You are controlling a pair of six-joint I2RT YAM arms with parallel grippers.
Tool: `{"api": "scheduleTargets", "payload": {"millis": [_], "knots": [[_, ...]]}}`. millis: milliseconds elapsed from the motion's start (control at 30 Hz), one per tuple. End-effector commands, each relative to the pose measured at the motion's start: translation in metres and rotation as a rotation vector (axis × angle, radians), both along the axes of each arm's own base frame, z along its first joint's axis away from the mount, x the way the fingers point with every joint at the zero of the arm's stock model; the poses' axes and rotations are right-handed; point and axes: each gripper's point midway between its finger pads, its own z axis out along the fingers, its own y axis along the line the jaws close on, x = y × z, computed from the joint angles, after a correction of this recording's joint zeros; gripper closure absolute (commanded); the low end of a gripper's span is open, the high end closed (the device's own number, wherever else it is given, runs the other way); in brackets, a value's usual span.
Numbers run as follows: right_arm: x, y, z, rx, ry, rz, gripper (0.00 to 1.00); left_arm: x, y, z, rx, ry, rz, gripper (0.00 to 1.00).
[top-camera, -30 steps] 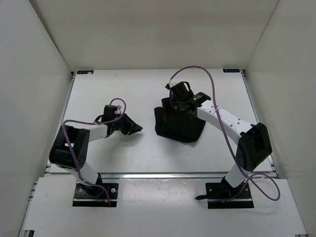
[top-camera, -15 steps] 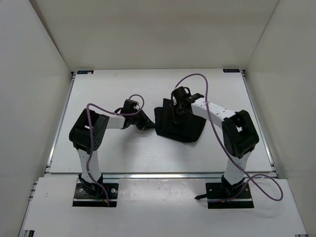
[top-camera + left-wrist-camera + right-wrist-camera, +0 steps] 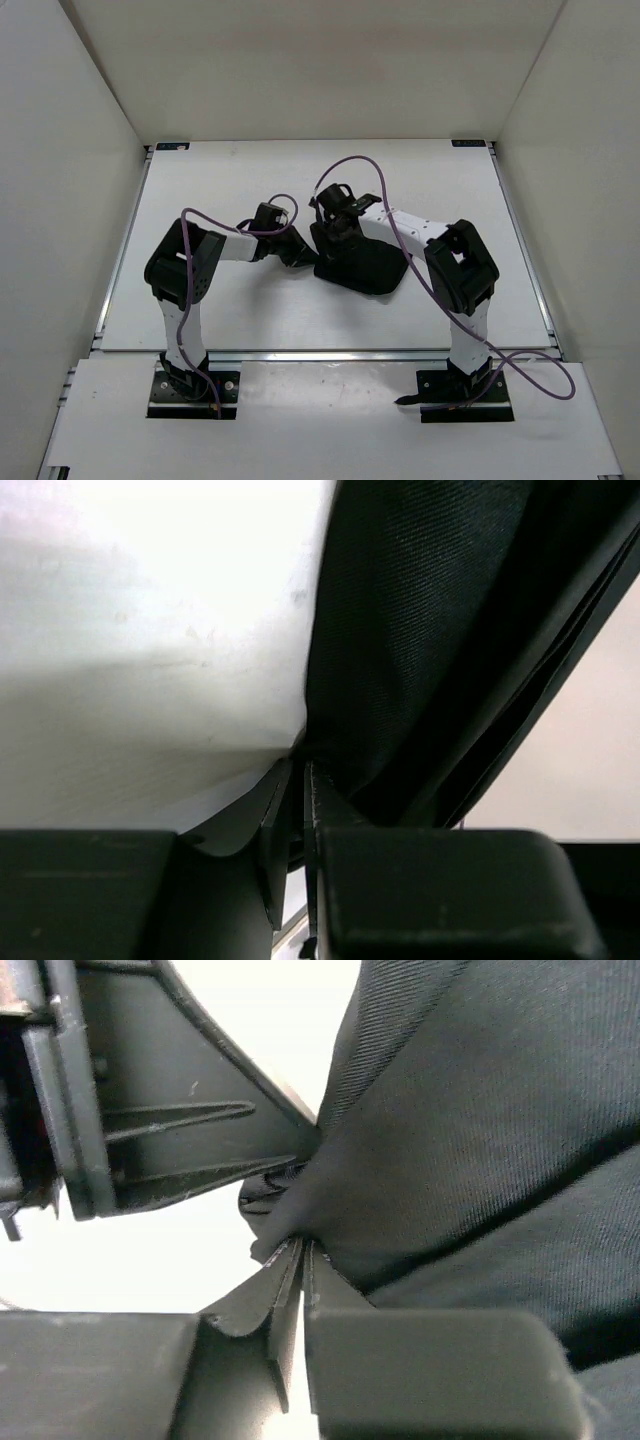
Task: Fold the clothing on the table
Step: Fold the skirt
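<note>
Both arms had swung in toward the middle since a second earlier. The left hand (image 3: 298, 252) had travelled right across the bench (image 3: 220, 180) to the left edge of the black garment (image 3: 365, 265). The right hand (image 3: 335, 235) had come off the garment's far side down to its left edge and closed.

That garment lay in a bunched, part-folded heap near the middle of the bench, a little right of centre. Both hands crowded its left side, just beside each other.

Through the right wrist camera I saw a gathered tuck of cloth pinched between that hand's fingertips (image 3: 262, 1300), so it was holding fabric. Through the left wrist camera the fingers (image 3: 255, 815) stood at a thin slit with the garment's edge running into them. I judged that a pinch too, though a shallow one.

The cloth looked limp, light and finely woven, so I expected it to sag and trail rather than keep any shape when lifted. It seemed grippy enough not to slide out, but several layers were stacked at that edge. I judged a corner or hem the best place to hold, taking all layers deep into the jaws so none peeled away.
</note>
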Motion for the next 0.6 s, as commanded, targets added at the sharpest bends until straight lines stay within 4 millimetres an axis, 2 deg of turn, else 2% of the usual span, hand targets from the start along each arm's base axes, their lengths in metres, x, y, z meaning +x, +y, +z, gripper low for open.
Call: {"api": "scheduleTargets", "payload": {"millis": [0,33,67,100,133,233,300,333,367,467,500,567], "knots": [[0.012,-0.002,0.044,0.023,-0.111,-0.019,0.96,-0.013,0.007,0.01,-0.013,0.002,-0.015,0.78],[0.01,-0.01,0.055,0.02,-0.113,-0.049,0.9,-0.016,0.007,0.014,-0.016,-0.008,-0.018,0.78],[0.013,-0.019,0.061,0.024,-0.112,-0.072,0.88,-0.016,0.008,0.025,-0.031,-0.024,-0.014,0.76],[0.008,-0.034,0.071,0.028,-0.112,-0.103,0.83,-0.02,0.013,0.03,-0.03,-0.04,-0.015,0.74],[0.004,-0.042,0.077,0.04,-0.098,-0.132,0.8,-0.021,0.018,0.032,-0.032,-0.04,-0.006,0.73],[-0.005,-0.079,0.088,0.075,-0.094,-0.198,0.74,-0.026,0.035,0.056,-0.074,-0.084,0.025,0.71],[-0.011,-0.098,0.1,0.093,-0.126,-0.225,0.69,-0.036,0.051,0.066,-0.061,-0.106,0.038,0.69],[-0.01,-0.108,0.1,0.099,-0.129,-0.241,0.68,-0.041,0.06,0.064,-0.053,-0.104,0.047,0.67],[-0.012,-0.12,0.104,0.11,-0.136,-0.268,0.66,-0.039,0.065,0.077,-0.057,-0.144,0.056,0.67],[-0.013,-0.131,0.111,0.148,-0.149,-0.275,0.63,-0.051,0.083,0.082,-0.052,-0.148,0.09,0.65],[-0.013,-0.133,0.11,0.141,-0.147,-0.28,0.64,-0.055,0.086,0.084,-0.051,-0.158,0.094,0.57],[-0.012,-0.135,0.108,0.099,-0.149,-0.28,0.63,-0.056,0.092,0.09,-0.045,-0.179,0.105,0.54]]}}
